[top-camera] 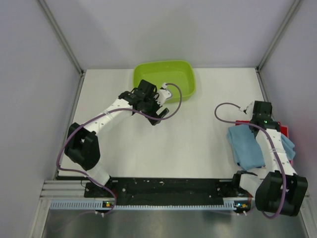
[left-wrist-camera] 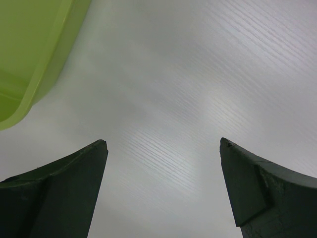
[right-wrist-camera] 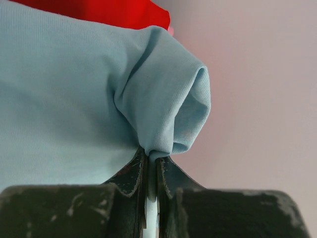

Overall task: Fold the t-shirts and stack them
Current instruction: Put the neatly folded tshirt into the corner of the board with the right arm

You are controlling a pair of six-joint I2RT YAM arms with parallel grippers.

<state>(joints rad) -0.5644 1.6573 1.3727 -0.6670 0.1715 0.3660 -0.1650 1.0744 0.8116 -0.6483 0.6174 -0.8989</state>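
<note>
A light blue t-shirt (top-camera: 246, 144) lies in a folded bundle at the right side of the table, over a red t-shirt (top-camera: 283, 128) whose edge shows at the far side. A bit of the same light blue t-shirt shows right of the arm. My right gripper (top-camera: 259, 119) is over this pile. In the right wrist view the right gripper (right-wrist-camera: 152, 157) is shut on a fold of the light blue t-shirt (right-wrist-camera: 74, 89), with the red t-shirt (right-wrist-camera: 109, 11) beyond. My left gripper (top-camera: 156, 112) is open and empty over bare table; in the left wrist view the left gripper (left-wrist-camera: 163, 146) holds nothing.
A lime-green plastic basin (top-camera: 165, 79) stands at the back centre, just beyond the left gripper; its rim (left-wrist-camera: 34, 79) shows at the upper left of the left wrist view. Grey walls enclose the table (top-camera: 198, 139) on the left, back and right.
</note>
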